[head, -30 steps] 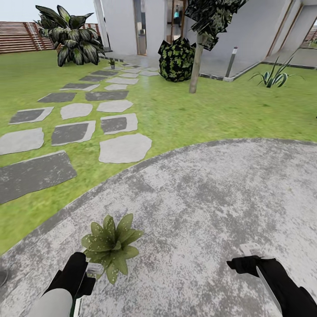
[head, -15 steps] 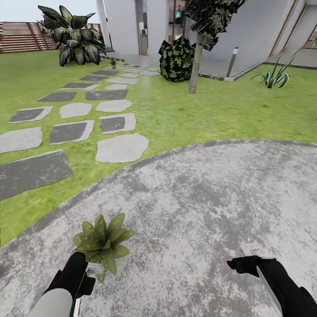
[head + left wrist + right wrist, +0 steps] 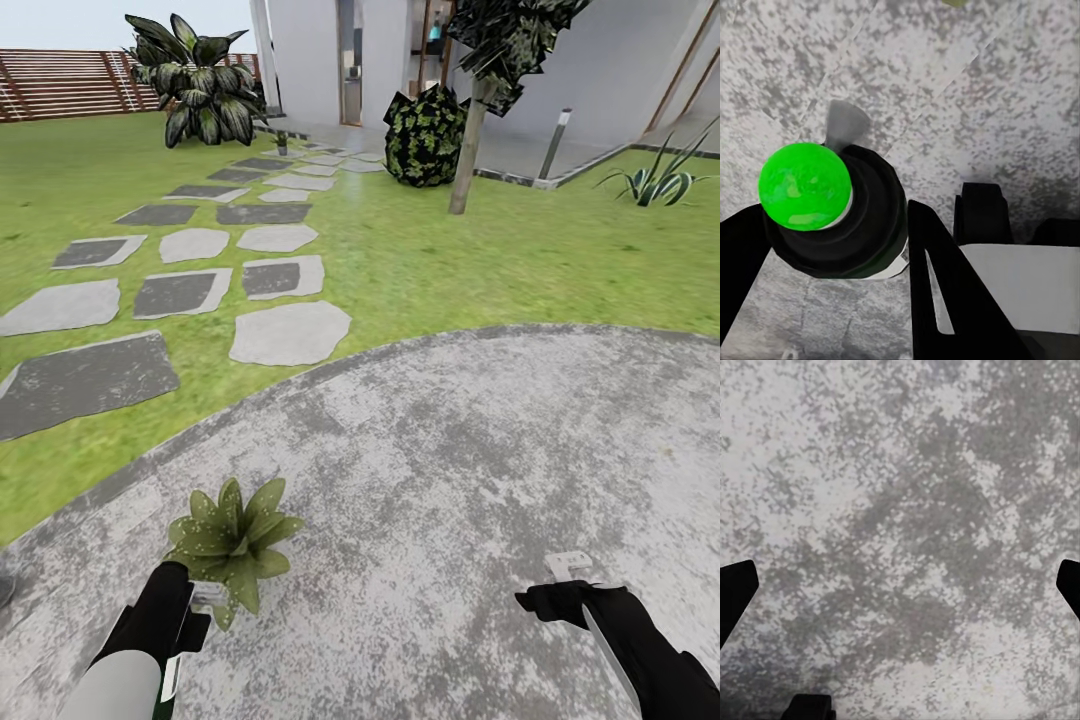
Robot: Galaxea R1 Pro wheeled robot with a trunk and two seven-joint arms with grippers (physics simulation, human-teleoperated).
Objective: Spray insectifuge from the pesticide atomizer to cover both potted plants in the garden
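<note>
One potted plant (image 3: 232, 540), a low rosette of pale-speckled green leaves, stands on the round gravel patio (image 3: 470, 470) at the lower left of the head view. Right in front of it is my left gripper (image 3: 175, 615), shut on the pesticide atomizer (image 3: 208, 598), whose pale spray head pokes toward the leaves. In the left wrist view the atomizer (image 3: 832, 217) is a dark bottle with a bright green round end, clamped between the black fingers (image 3: 945, 300). My right gripper (image 3: 560, 585) hovers open over bare gravel at the lower right, its fingertips far apart in the right wrist view (image 3: 900, 585).
Grey stepping stones (image 3: 290, 332) cross the lawn toward the house. A thin tree trunk (image 3: 462, 160), a dark round bush (image 3: 425, 135), a lamp post (image 3: 553, 145) and a big striped-leaf plant (image 3: 205, 85) stand beyond. A brown slatted fence (image 3: 60, 95) closes the far left.
The whole view has turned a little, sliding the background to the right. The potted plant now sits slightly further left and higher relative to my left gripper. Both arms keep their pose.
</note>
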